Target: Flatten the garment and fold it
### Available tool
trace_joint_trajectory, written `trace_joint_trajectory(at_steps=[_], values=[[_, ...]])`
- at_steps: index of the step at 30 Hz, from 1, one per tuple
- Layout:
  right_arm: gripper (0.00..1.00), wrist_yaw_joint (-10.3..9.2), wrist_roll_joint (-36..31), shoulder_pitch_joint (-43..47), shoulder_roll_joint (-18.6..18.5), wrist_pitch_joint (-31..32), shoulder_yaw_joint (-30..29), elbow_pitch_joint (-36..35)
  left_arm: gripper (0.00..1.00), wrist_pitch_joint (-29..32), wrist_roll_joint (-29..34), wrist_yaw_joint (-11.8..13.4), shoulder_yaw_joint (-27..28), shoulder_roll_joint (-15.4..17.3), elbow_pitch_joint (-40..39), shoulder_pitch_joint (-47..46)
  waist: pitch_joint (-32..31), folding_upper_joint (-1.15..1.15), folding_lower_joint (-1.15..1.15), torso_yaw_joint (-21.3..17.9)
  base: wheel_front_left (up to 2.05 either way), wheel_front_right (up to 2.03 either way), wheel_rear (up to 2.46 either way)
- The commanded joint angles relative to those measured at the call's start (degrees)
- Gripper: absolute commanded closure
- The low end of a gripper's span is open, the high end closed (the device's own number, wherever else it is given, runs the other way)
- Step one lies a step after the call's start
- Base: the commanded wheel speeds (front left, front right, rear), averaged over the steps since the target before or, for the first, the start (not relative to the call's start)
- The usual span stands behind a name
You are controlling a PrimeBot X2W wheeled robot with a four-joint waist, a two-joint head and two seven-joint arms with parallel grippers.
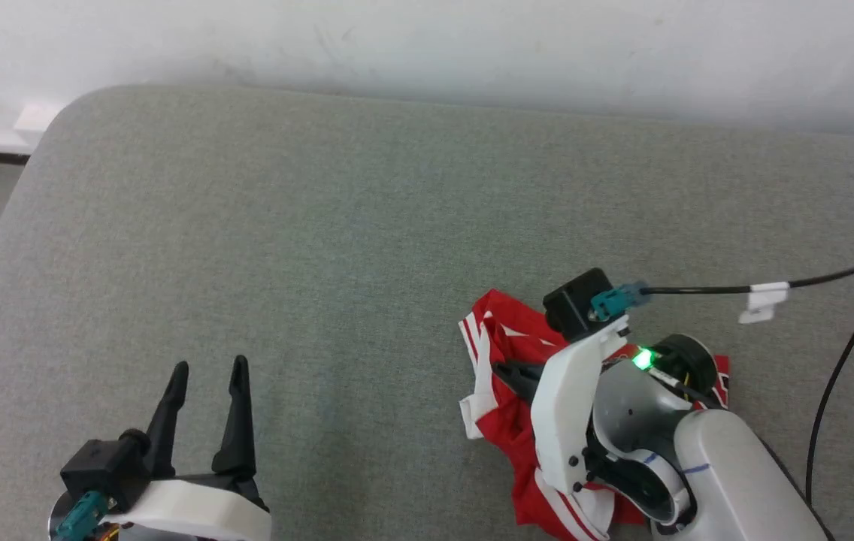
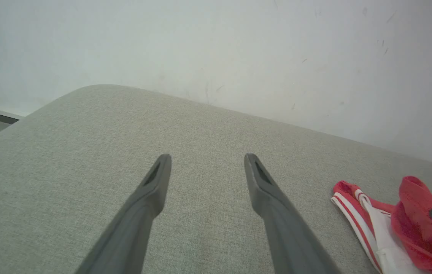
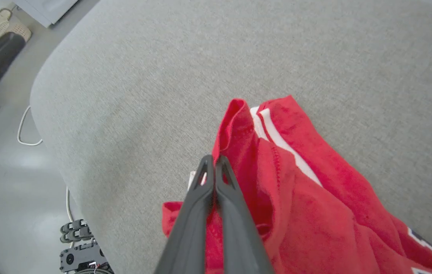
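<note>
The garment [image 1: 502, 330], a red jersey with white and striped trim, lies crumpled at the right front of the grey padded surface [image 1: 337, 225]. My right gripper [image 1: 506, 370] reaches into it from the right. In the right wrist view the right gripper [image 3: 214, 160] has its fingers pressed together, with the red garment [image 3: 315, 198] bunched up against and around them. My left gripper [image 1: 209, 364] stands open at the lower left, well apart from the cloth. The left wrist view has the left gripper [image 2: 207, 156] open over bare fabric, with the garment [image 2: 413, 228] at its far right.
A white wall [image 1: 427, 45] runs behind the surface, whose rounded left corner [image 1: 59, 120] drops to the floor. A black cable [image 1: 840, 361] with a white tag loops over the right side. Wide bare room lies left of the garment. Equipment [image 3: 79, 255] and a white cord are on the floor.
</note>
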Motion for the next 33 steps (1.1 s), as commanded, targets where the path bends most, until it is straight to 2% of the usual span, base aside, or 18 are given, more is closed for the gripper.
trace_joint_trajectory(at_steps=[1, 5, 6, 7, 8, 9, 13, 15, 19, 24, 26, 29, 33], values=[[1.0, -0.04, -0.69, -1.11, 0.11, -0.23, 0.17, 2.13, 0.0, -0.43, -0.27, -0.58, -0.07, -0.47, 0.57, -1.07, 0.91, 0.0, -0.01, 1.07, 0.0, 0.0, 0.0], [1.0, -0.04, -1.22, -1.95, 0.12, -0.13, 0.74, 8.83, 0.0, -0.61, -0.51, -1.12, -0.2, -1.11, 1.72, -1.66, 1.05, 0.0, -0.01, 1.59, 0.0, 0.0, 0.0], [0.91, -0.04, -1.33, -2.02, 0.12, -0.09, 0.85, 10.38, 0.0, -0.64, -0.59, -1.25, -0.26, -1.26, 2.01, -1.75, 0.96, 0.0, -0.01, 1.65, 0.0, 0.0, 0.0], [0.71, -0.04, -1.32, -2.02, 0.12, -0.03, 0.81, 11.81, 0.0, -0.67, -0.63, -1.36, -0.31, -1.39, 2.28, -1.83, 0.85, 0.0, -0.01, 1.65, 0.0, 0.0, 0.0], [0.14, -0.04, -1.32, -2.12, 0.12, -0.2, 0.8, 12.86, 0.0, -0.7, -0.69, -1.48, -0.39, -1.53, 2.53, -1.89, 0.71, 0.0, -0.01, 1.65, 0.0, 0.0, 0.0], [0.0, -0.04, -1.25, -2.35, 0.12, -0.85, 0.82, 13.37, 0.0, -0.72, -0.76, -1.64, -0.51, -1.65, 2.81, -1.94, 0.49, 0.0, -0.01, 1.63, 0.0, 0.0, 0.0], [0.0, -0.04, 1.17, -2.83, 0.12, -3.39, -0.97, 11.36, 0.0, -0.76, -0.93, -1.88, -0.75, -1.78, 3.62, -1.74, -0.46, 0.0, -0.01, 1.17, 0.0, 0.0, 0.0], [0.0, -0.04, 2.1, -2.19, 0.12, -4.02, -3.87, 8.4, 0.0, -0.77, -1.02, -1.74, -0.61, -1.7, 3.74, -1.46, -0.84, 0.0, -0.01, 0.7, 0.0, 0.0, 0.0], [0.0, -0.04, 0.34, 1.19, -0.43, -5.16, -12.72, 0.78, 0.0, -0.81, -1.04, -1.57, -0.36, -1.37, 3.43, -0.72, -1.08, 0.0, -0.01, -0.2, 0.0, 0.0, 0.0], [0.0, -0.04, -2.95, 9.98, -0.36, -5.85, -24.23, -8.97, 0.0, -0.85, -0.72, -1.28, -0.07, -0.79, 2.66, -0.45, -0.55, 0.0, -0.01, -1.09, 0.0, 0.0, 0.0], [0.0, -0.04, -2.0, 13.77, -0.11, -5.8, -27.83, -11.33, 0.0, -0.86, -0.64, -1.24, 0.04, -0.57, 2.32, -0.43, -0.08, 0.0, -0.01, -1.47, 0.0, 0.0, 0.0], [0.0, -0.04, -1.28, 18.24, 0.06, -6.31, -30.84, -12.66, 0.0, -0.76, -0.69, -1.29, -0.02, -0.38, 2.08, -0.55, 0.7, 0.0, -0.01, -1.89, 0.0, 0.0, 0.0], [0.0, -0.04, 1.2, 20.89, 0.1, -8.29, -31.43, -9.72, 0.0, -0.66, -0.92, -1.41, -0.08, -0.3, 2.08, -0.74, 1.2, 0.0, -0.01, -2.27, 0.0, 0.0, 0.0]])
